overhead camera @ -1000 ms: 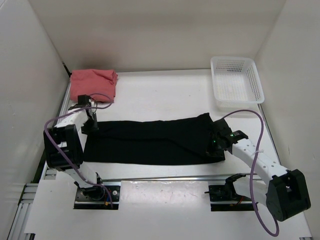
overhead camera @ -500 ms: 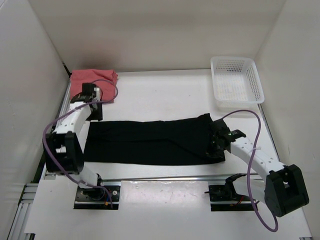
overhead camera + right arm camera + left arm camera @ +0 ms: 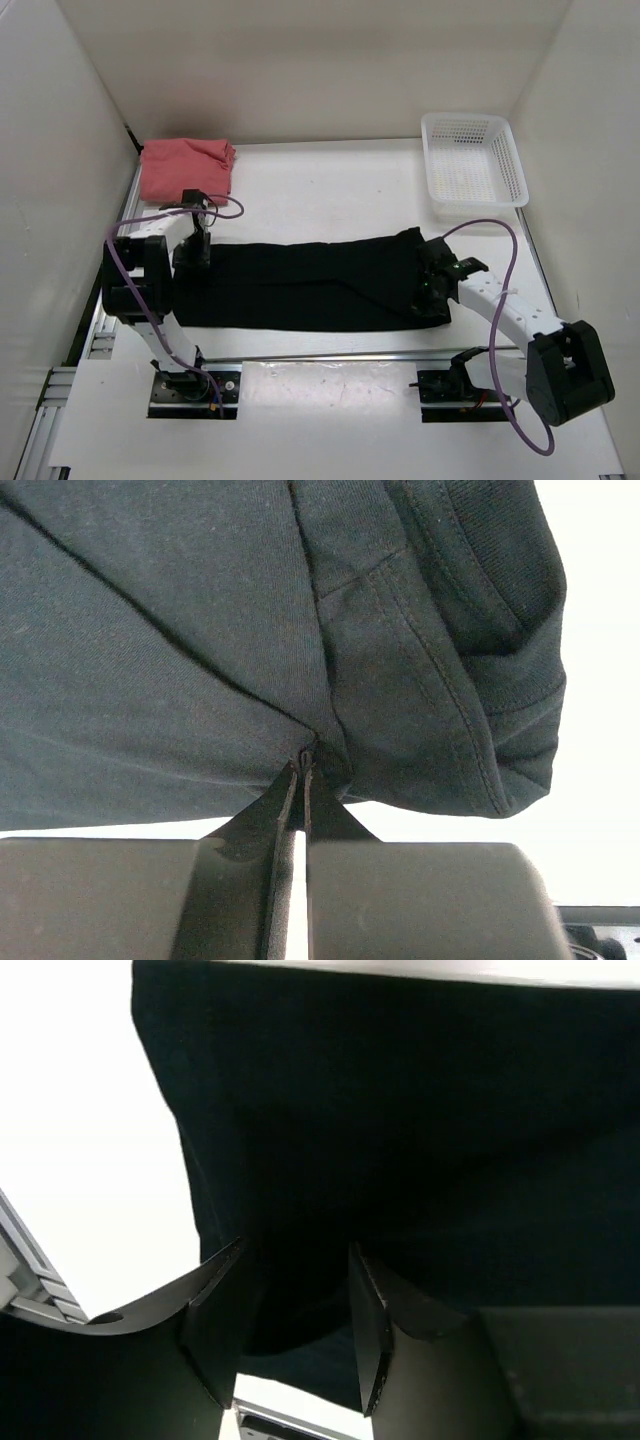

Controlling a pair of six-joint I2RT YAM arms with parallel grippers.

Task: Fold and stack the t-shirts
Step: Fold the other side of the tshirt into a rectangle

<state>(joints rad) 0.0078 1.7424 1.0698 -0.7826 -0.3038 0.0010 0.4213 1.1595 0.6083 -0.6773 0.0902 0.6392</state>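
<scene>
A black t-shirt point(image 3: 310, 283) lies folded into a long band across the table. A salmon pink t-shirt point(image 3: 186, 167) sits folded in the back left corner. My left gripper point(image 3: 193, 254) is down at the band's left end. In the left wrist view this gripper point(image 3: 296, 1252) is open, its fingers point(image 3: 215, 1325) apart with black cloth point(image 3: 400, 1140) under and between them. At the band's right end, my right gripper point(image 3: 428, 291) is shut. The right wrist view shows its jaws point(image 3: 303, 758) pinching a fold of the black t-shirt point(image 3: 200, 660) beside the bunched sleeve hem.
A white perforated basket point(image 3: 472, 170) stands at the back right. White walls close in the table on the left, right and back. A metal rail point(image 3: 330, 355) runs along the near edge, with both arm bases just in front of it.
My left gripper lifted off the black shirt's left end toward the pink shirt, then came back down onto that end with its jaws wider. The right gripper stayed pinched on the right end.
</scene>
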